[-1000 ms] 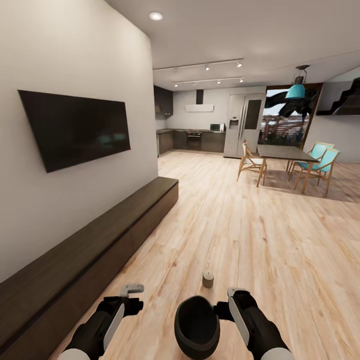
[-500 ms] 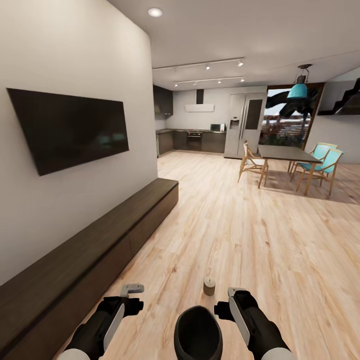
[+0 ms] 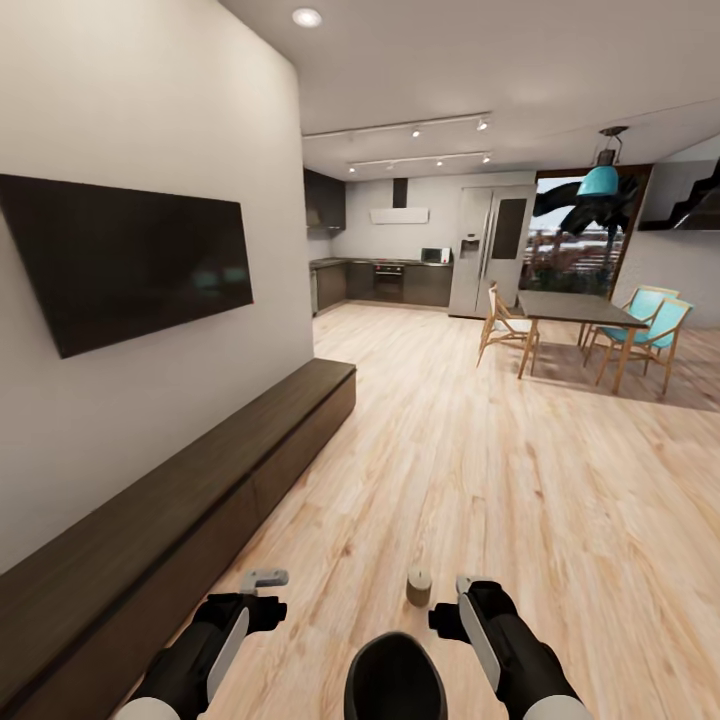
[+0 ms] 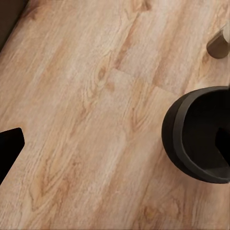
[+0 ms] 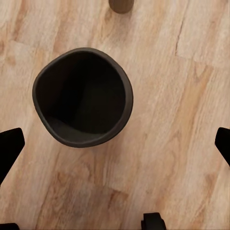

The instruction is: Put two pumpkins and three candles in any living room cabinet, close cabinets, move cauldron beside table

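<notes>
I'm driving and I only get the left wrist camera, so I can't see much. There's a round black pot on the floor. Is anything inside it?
Observer: The right wrist camera looks straight down into the pot, and its inside looks empty.
Operator: What's the little tan thing poking in near it?
Observer: That's a candle. In the head view it stands upright on the floor just beyond the pot, not touching it.
Operator: And where's the cabinet?
Observer: The long dark cabinet runs along the wall on the robot's left, under a TV, and its fronts look shut.
</notes>
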You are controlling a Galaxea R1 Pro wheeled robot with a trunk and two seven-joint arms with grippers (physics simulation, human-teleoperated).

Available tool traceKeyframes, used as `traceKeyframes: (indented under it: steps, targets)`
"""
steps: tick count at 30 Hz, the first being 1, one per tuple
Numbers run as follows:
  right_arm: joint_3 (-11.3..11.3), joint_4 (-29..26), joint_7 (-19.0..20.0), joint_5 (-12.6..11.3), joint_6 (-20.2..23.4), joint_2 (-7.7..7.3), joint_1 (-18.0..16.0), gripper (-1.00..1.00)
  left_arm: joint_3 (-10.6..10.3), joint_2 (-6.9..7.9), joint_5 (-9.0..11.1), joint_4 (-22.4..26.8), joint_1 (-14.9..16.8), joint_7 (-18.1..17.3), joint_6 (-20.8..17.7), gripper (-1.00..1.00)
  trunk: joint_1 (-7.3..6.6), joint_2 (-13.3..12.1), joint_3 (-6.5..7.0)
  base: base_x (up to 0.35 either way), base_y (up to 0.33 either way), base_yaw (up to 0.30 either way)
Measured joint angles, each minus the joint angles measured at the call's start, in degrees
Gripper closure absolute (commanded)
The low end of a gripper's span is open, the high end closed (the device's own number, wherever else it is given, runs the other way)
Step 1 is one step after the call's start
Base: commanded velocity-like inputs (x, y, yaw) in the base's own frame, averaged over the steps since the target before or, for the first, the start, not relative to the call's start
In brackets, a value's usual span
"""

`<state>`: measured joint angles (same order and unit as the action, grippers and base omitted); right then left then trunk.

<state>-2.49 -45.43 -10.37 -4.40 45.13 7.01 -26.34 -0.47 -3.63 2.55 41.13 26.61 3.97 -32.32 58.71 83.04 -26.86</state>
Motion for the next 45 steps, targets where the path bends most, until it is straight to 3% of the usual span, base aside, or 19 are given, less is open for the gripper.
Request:
traceKeyframes:
  steps: [10, 15, 29, 36, 45]
  targets:
    - [-0.18, 0.05, 0.02, -0.08, 0.0, -0.04, 0.0, -1.0, 0.0, -0.14, -0.13, -0.17, 0.0, 0.0, -0.18, -1.0, 0.01, 0.0, 0.0, 0.088, -0.055, 0.0]
    - [-0.11, 0.37, -0.08, 0.05, 0.04, 0.0, 0.0, -1.0, -0.02, -0.43, -0.23, -3.01, 0.12, 0.07, -1.03, -1.0, 0.02, 0.0, 0.0, 0.027, -0.02, 0.0]
    - [-0.1, 0.76, -0.38, 0.16, 0.05, -0.03, -0.08, -1.0, -0.23, -2.07, -0.26, -5.55, 0.25, 0.1, -3.48, -1.0, 0.02, 0.0, 0.0, 0.002, -0.001, 0.0]
    - [-0.18, 0.77, -0.42, 0.17, 0.02, -0.03, -0.09, -1.0, -0.24, -2.7, -0.26, -9.46, 1.74, 0.08, -2.33, -1.0, 0.02, 0.0, 0.0, 0.0, 0.0, 0.0]
    - [-0.01, 0.8, -0.46, 0.18, 0.03, 0.04, -0.09, -1.0, -0.18, -2.69, -0.16, -10.47, 2.25, 0.42, 1.28, -1.0, 0.02, 0.0, 0.0, 0.0, 0.0, 0.0]
